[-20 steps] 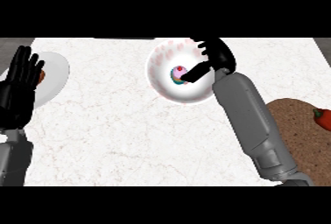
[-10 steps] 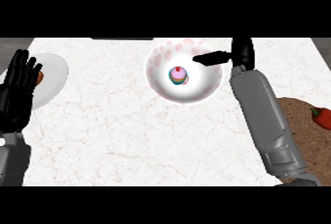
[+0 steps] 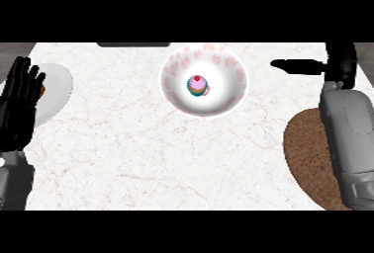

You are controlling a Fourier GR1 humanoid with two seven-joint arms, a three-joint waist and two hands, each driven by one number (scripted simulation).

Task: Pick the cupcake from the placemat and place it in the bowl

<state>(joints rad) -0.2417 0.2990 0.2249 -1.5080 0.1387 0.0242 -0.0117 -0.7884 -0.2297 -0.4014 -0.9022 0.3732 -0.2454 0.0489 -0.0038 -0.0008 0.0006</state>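
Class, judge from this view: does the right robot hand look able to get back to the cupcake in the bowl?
Probably yes. The right robot hand hangs open just right of the bowl, and only bare counter lies between them; the cupcake sits uncovered in the middle.

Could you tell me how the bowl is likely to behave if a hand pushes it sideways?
The bowl would probably slide on the smooth counter. Its rounded walls suggest it might rock. The cupcake sits at its middle, probably adding little weight, and might topple inside.
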